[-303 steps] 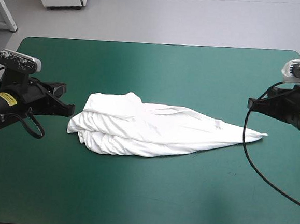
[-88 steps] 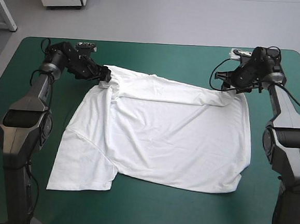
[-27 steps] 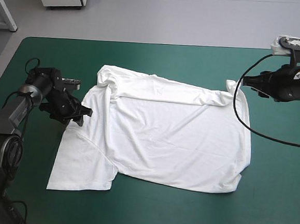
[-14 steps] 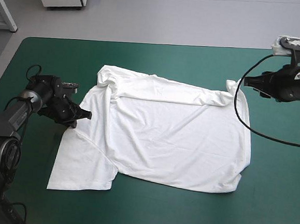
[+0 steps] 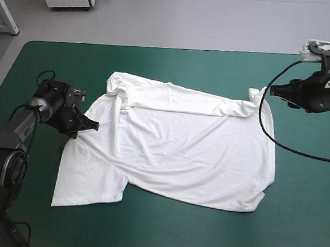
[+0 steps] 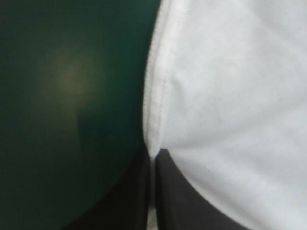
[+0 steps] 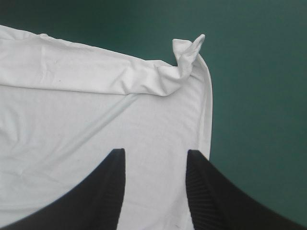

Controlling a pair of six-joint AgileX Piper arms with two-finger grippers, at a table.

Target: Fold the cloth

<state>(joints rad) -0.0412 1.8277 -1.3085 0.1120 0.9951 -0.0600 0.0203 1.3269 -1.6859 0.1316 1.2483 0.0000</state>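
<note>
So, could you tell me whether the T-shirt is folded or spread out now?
Spread out: the T-shirt lies open and wrinkled on the teal-green cover, only its far edge rolled over.

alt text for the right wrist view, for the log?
White T-shirt lying spread on the teal-green cover, with the right gripper open over it and holding nothing. Ahead of the black fingers, one cloth corner is bunched into a small twist.

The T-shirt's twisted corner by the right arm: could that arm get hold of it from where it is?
Probably yes. The right gripper is open, and the twisted corner lies just ahead of it, at the edge of the teal-green cover that is bare. Nothing lies between them.
</note>
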